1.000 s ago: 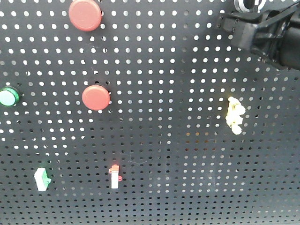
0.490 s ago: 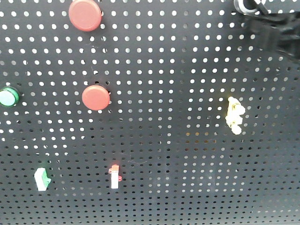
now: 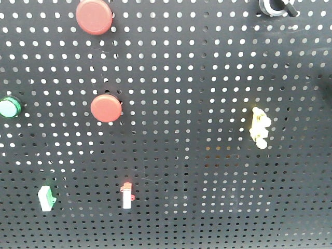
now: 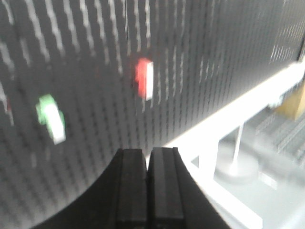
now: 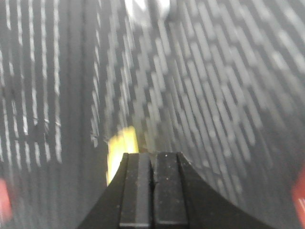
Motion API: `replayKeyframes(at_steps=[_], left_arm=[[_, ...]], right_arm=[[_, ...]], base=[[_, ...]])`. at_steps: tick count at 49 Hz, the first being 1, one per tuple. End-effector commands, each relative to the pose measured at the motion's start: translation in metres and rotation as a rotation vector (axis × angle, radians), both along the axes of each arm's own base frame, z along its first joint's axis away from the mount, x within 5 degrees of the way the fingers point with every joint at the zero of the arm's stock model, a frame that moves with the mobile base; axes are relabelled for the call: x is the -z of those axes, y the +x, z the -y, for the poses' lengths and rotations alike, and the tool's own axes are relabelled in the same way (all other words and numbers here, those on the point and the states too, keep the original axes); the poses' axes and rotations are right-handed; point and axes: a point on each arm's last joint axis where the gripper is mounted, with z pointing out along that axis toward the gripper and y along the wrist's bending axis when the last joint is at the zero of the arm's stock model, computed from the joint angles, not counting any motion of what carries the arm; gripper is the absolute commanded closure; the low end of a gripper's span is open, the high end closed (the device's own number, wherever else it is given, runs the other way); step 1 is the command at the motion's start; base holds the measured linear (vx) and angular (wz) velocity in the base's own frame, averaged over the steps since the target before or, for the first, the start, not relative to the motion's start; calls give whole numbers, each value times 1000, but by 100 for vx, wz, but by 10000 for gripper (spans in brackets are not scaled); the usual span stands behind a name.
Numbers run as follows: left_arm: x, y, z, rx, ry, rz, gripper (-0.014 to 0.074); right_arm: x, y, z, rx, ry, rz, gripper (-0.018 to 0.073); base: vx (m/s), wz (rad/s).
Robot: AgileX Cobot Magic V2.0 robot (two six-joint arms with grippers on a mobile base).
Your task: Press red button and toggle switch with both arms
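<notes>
Two round red buttons sit on the black pegboard (image 3: 197,78) in the front view, one at the top (image 3: 94,16) and one lower (image 3: 106,108). The toggle switch (image 3: 276,7), a black knob with a silvery ring and a bar handle, is at the top right edge. Neither gripper shows in the front view. In the left wrist view my left gripper (image 4: 148,153) is shut and empty, below a red-tipped lever (image 4: 144,78). In the right wrist view my right gripper (image 5: 153,158) is shut and empty, just right of a blurred yellow part (image 5: 120,148).
A green button (image 3: 9,107) sits at the left edge. A green-tipped white lever (image 3: 45,197), a red-tipped white lever (image 3: 126,195) and a yellow part (image 3: 259,127) are on the board. The left wrist view shows a white frame (image 4: 238,114) at the board's edge.
The right arm, in front of the board's top right corner a second ago, has withdrawn to the right out of the front view. The toggle switch is now uncovered.
</notes>
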Motion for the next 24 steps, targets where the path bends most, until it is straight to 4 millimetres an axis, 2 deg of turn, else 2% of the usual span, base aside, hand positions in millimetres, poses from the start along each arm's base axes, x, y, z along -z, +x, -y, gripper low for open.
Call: replayKeyframes(at_steps=[1, 8, 12, 17, 24], left_arm=[[8, -7, -4, -28, -53, 45, 594], [41, -20, -9, -33, -59, 52, 594], [50, -20, -13, -80, -89, 106, 594], [53, -14, -18, -157, -127, 171, 594], [56, -11, -19, -176, -132, 178, 594]], right_arm=[[15, -27, 14, 82, 21, 126, 562], [60, -59, 21, 94, -21, 168, 562], [83, -70, 24, 102, -16, 188, 562], [97, -75, 28, 132, 2, 227, 562], [104, -74, 28, 135, 4, 215, 562]], base=[[0, 0], [0, 0], [0, 0], [0, 0], [0, 0]])
